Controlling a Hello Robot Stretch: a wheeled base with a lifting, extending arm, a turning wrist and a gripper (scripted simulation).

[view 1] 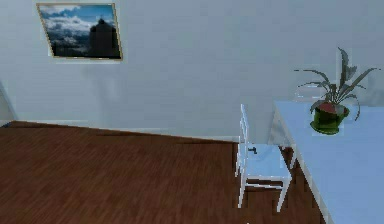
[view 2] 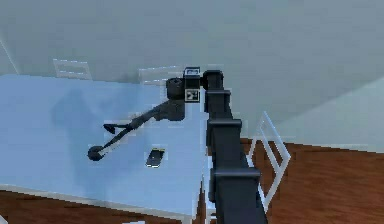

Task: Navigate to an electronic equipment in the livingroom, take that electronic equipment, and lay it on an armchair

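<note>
Smooth pale table, flat slab, poss. phone

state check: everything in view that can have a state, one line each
Dark two-finger gripper: out over bare tabletop, holds nothing.
Small dark flat rectangular device: lying flat on the pale blue table, not picked up.
Leafy plant in a green pot: upright on the table.
White slat-back chair: upright at the table's edge.
Framed landscape picture: hanging on the wall.
</note>
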